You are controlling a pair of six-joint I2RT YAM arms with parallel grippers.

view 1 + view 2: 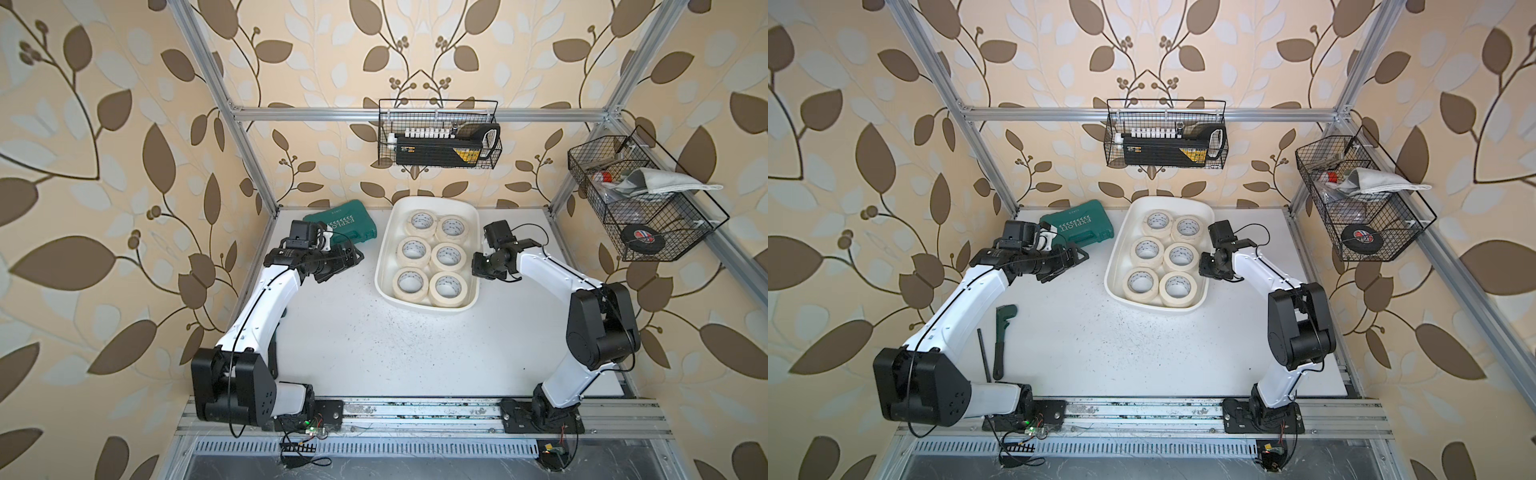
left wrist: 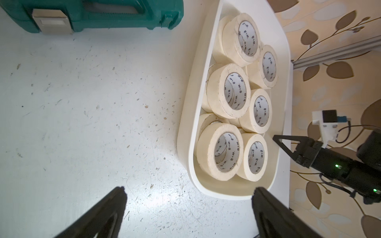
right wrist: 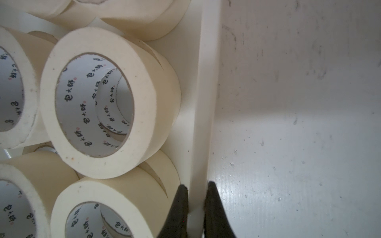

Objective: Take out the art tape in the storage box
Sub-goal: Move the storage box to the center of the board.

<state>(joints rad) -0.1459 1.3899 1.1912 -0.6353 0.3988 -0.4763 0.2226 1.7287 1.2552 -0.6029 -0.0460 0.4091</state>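
The white storage box [image 1: 384,266] [image 1: 1115,266] stands at the back middle of the table. Several cream art tape rolls [image 1: 434,262] [image 1: 1166,262] lie flat inside it in two rows, with more rolls stacked under them [image 3: 97,164]. My right gripper [image 1: 478,266] [image 3: 196,185] is shut on the box's right rim [image 3: 206,103], one finger inside the wall and one outside. My left gripper [image 1: 353,255] [image 2: 189,189] hangs open over bare table just left of the box, with nothing between its fingers.
A teal tool case [image 1: 340,226] lies at the back left, close behind the left wrist. Black wire baskets hang on the back rail [image 1: 438,137] and the right frame [image 1: 640,199]; the right one holds a black tape roll [image 1: 638,237]. A green wrench [image 1: 1004,336] lies front left.
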